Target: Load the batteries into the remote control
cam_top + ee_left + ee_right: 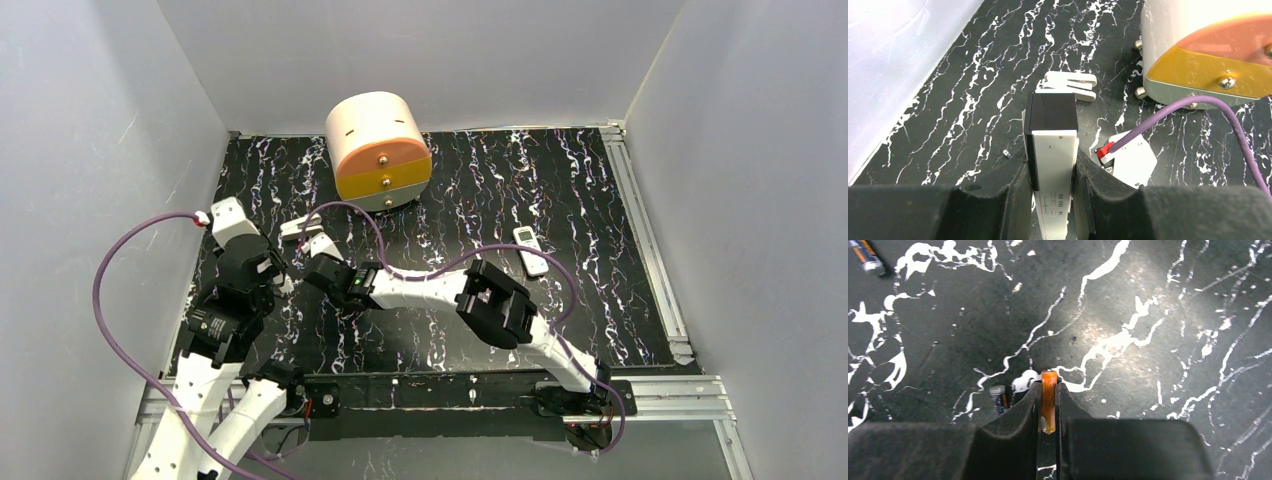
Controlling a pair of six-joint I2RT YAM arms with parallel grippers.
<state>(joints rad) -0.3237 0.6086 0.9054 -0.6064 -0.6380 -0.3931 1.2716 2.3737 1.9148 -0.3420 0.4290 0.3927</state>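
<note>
Plain pale grey walls (90,150) on three sides. Black tabletop (480,200) with white marble veining, soft glare in places. Metal rails (650,250) along right and near edges.

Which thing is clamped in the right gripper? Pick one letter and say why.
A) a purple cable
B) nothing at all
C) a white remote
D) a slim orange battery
D: in the right wrist view, a slim orange battery stands upright, pinched between the two dark fingers of the right gripper.

L arm (190,392) & R arm (415,290): white links, black joints, purple cable (1193,100) w/ red plug (1106,149), black pincer fingers (998,200).
</note>
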